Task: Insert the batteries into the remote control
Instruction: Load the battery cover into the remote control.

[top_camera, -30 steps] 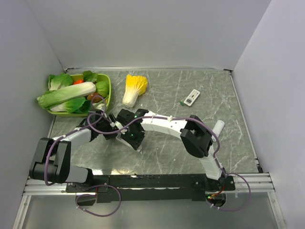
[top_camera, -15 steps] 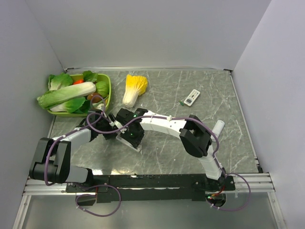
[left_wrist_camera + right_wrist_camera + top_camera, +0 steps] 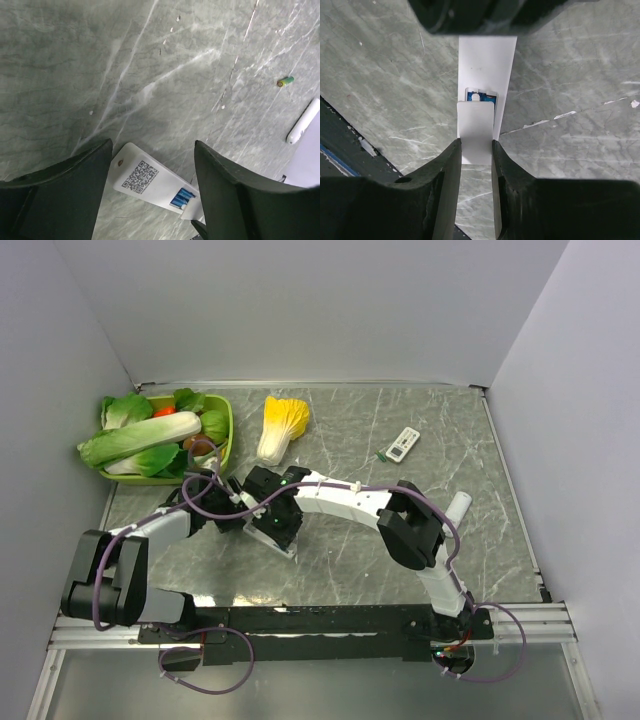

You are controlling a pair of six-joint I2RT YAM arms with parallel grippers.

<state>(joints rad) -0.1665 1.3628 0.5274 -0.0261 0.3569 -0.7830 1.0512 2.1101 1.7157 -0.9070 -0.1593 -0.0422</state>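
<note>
remote (image 3: 142,176) lies back-up, near-left of table centre. left gripper (image 3: 152,150) is spread and straddles it (bracing, I'd guess). right gripper (image 3: 476,150) pinches the battery cover (image 3: 475,127), half over the blue batteries (image 3: 481,95), so likely the closing step. spare green battery (image 3: 285,81) lies well apart.

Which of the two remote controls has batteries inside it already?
The white remote with the QR label up: blue batteries show in its compartment beyond the cover. The other remote, at the far right, lies buttons-up.
</note>
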